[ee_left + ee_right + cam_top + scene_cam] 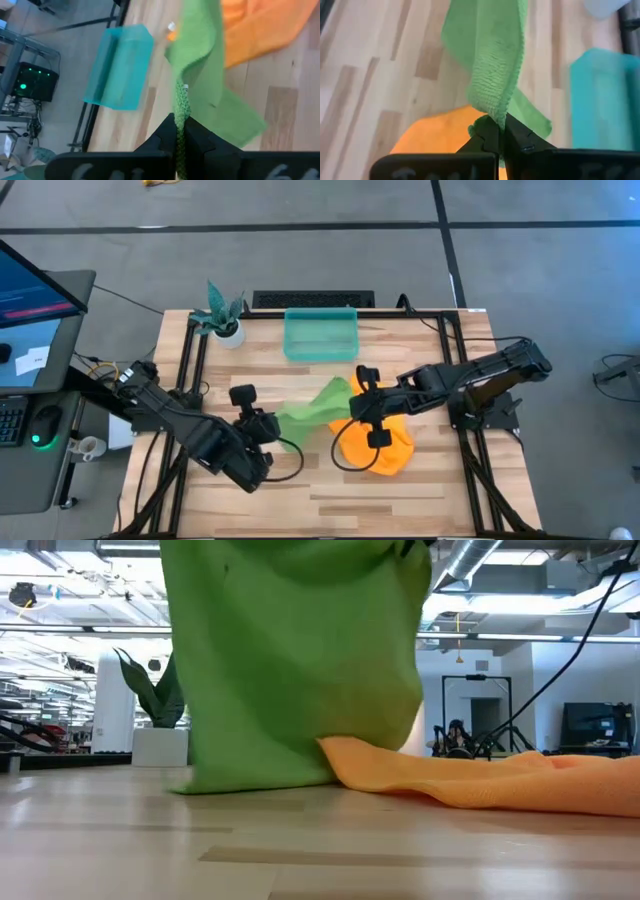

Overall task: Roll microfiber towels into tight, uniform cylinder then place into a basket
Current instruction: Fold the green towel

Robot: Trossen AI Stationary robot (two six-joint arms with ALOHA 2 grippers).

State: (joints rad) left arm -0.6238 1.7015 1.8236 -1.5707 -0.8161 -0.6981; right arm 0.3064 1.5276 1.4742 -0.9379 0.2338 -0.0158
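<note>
Left gripper (179,134): nearest the worktop's front edge; its dark fingers (162,137) are clamped on a bunched edge of the soft lime-green microfiber towel (318,408).
Right gripper (501,129): over the worktop's middle; its fingers (487,135) are pinched on the opposite edge of the same cloth.
Lime-green towel: hangs stretched between both grippers, lifted, unrolled, its lower hem draping onto the light wooden worktop (420,480).
Bright orange microfiber towel (380,448): crumpled flat on the worktop beneath the right gripper, touching the green hem.
Translucent teal rectangular plastic basket (320,335): at the far edge, no towel in it.
Risk, drag: the trailing hem appears likely to snag or carry the orange cloth along.
Risk, slip: both pinches are narrow; uneven tension could pull an edge free.
Risk, roll quality: a bunched start would probably yield a loose, lopsided cylinder.
Risk, collision: the grippers are close together; converging further could bring them into contact.
</note>
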